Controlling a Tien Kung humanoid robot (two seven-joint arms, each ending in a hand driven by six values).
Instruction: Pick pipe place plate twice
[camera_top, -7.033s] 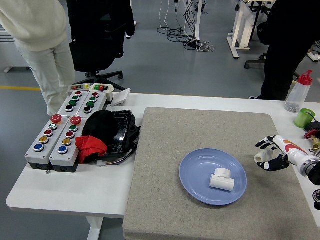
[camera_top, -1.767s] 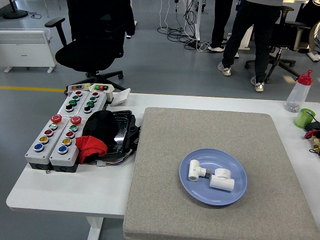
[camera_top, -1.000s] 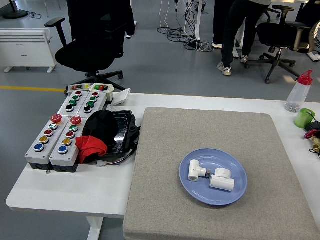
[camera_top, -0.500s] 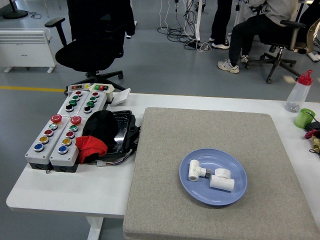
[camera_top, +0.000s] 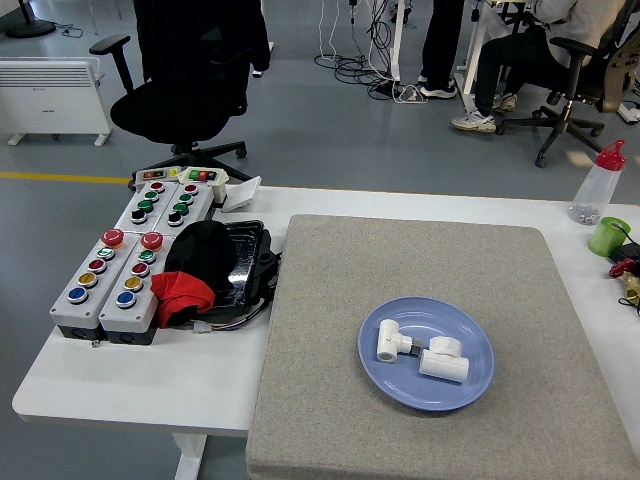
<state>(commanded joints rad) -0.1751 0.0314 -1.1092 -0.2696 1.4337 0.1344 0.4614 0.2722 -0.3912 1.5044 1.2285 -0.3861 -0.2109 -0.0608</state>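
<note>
Two white pipe fittings (camera_top: 393, 340) (camera_top: 443, 360) lie side by side on the blue plate (camera_top: 470, 388), right-centre of the grey mat (camera_top: 330, 330). Mat bare all round the plate, which sits well inside its edges. No robot hand in frame, so can't tell grip state.

Views: one only, the head view, so nothing is shared between views.
Position: high, on the near side of the worktop (camera_top: 130, 385).
Facing: forward and down; the worktop's near edge runs along the bottom, and the floor, a chair (camera_top: 195, 70) and seated legs beyond fill the top.
Nearness: middling; the mat (camera_top: 420, 270) spans the middle and is cut by the bottom edge, the plate (camera_top: 400, 385) sits right of centre, the button boxes (camera_top: 125, 265) at left.
</note>
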